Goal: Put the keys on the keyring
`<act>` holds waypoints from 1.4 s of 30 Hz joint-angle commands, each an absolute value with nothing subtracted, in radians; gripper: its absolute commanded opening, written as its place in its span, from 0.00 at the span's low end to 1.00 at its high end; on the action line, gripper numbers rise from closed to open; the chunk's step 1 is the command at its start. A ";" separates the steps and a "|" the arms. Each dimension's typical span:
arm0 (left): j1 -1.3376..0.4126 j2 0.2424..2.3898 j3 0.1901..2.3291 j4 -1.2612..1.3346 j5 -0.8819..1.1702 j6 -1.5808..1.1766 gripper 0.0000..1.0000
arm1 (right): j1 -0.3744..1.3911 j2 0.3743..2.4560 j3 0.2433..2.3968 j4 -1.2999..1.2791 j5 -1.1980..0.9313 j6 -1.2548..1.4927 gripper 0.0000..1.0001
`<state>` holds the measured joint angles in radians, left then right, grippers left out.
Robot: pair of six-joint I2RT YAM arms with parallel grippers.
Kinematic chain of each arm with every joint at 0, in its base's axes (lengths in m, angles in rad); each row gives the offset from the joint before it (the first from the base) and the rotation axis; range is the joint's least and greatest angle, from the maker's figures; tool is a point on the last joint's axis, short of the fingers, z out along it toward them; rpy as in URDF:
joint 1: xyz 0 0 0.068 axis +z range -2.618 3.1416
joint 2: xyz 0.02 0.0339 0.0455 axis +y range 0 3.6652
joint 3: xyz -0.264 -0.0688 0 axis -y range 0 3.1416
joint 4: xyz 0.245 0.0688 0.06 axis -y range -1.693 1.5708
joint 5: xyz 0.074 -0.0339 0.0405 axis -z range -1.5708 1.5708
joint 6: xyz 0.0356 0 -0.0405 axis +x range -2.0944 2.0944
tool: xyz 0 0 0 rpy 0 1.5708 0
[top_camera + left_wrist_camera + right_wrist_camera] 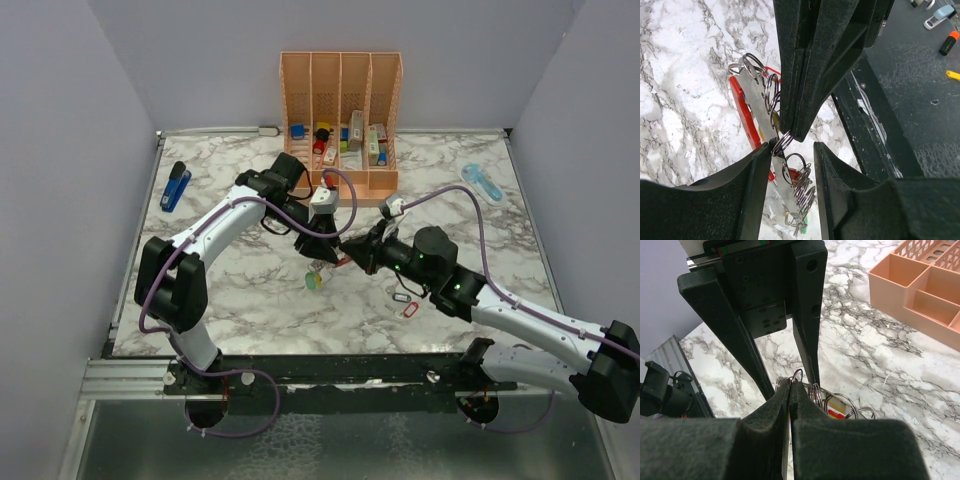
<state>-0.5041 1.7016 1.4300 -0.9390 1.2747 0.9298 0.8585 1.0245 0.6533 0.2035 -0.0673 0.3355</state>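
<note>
Right gripper (790, 387): clamped on keyring (742, 107) | left gripper (792, 148): half-open, straddling keyring

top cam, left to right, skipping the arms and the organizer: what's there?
blue stapler → keys → small red loop → light blue tool

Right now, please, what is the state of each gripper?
Left gripper: open, jaws astride the keyring.
Right gripper: shut on the keyring.
</note>
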 commanded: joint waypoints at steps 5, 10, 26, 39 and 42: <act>-0.508 1.685 1.448 -0.947 1.337 0.931 0.43 | 0.867 1.004 0.659 0.276 -0.044 0.346 0.01; -0.508 1.690 1.459 -0.916 1.351 0.879 0.38 | 0.871 1.005 0.657 0.284 -0.041 0.348 0.01; -0.508 1.684 1.426 -0.920 1.359 0.868 0.21 | 0.886 0.995 0.653 0.297 -0.015 0.342 0.01; -0.508 1.679 1.455 -0.948 1.285 0.889 0.10 | 0.890 0.936 0.615 0.238 0.000 0.357 0.01; -0.508 1.678 1.481 -0.963 1.245 0.897 0.08 | 0.890 0.918 0.607 0.202 -0.002 0.361 0.01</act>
